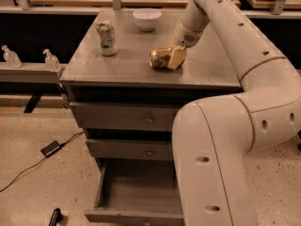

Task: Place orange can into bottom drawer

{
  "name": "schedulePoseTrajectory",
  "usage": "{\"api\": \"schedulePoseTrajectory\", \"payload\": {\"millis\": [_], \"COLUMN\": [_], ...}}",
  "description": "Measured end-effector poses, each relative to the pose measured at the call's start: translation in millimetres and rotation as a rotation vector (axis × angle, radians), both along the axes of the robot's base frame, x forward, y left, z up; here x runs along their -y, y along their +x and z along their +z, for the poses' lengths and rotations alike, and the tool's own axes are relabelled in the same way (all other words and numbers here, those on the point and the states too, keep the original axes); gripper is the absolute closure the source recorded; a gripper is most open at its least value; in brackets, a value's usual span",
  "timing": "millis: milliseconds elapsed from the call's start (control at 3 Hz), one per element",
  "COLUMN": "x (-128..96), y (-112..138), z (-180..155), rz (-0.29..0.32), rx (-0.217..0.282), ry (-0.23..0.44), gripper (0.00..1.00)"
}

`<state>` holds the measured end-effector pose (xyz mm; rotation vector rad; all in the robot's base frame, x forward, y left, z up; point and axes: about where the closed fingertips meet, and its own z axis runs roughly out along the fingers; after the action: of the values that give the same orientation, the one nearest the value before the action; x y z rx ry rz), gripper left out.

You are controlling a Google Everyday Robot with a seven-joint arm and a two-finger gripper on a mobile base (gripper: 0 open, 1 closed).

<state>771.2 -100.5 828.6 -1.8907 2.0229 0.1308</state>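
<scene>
The orange can [160, 58] lies on its side on the grey cabinet top [117, 65], right of the middle. My gripper [175, 56] reaches down from the upper right and is shut on the can's right end, with one tan finger [178, 58] in front of it. The can rests on or just above the top. The bottom drawer [136, 194] is pulled out and open below; its inside looks empty. My arm hides the right part of the drawers.
A green-and-white can [107, 36] stands at the top's back left. A white bowl [146, 19] sits at the back. Two small bottles [51, 60] stand on a ledge to the left. A black adapter with cable [51, 148] lies on the floor.
</scene>
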Motion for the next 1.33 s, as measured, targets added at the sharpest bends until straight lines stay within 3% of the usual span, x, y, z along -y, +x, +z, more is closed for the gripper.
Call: {"api": "schedulePoseTrajectory", "payload": {"millis": [333, 667, 1000, 1333], "x": [0.1, -3.3, -12.0, -12.0], "y": [-2.2, -7.1, -9.1, -9.1], "z": [5.7, 43.0, 69.9, 70.0], "rz": [-0.006, -0.071, -0.113, -0.113], "rx": [0.011, 0.114, 0.203, 0.203], "ry": [-0.022, -0.059, -0.046, -0.046], "gripper": [1.0, 1.0, 1.0, 1.0]}}
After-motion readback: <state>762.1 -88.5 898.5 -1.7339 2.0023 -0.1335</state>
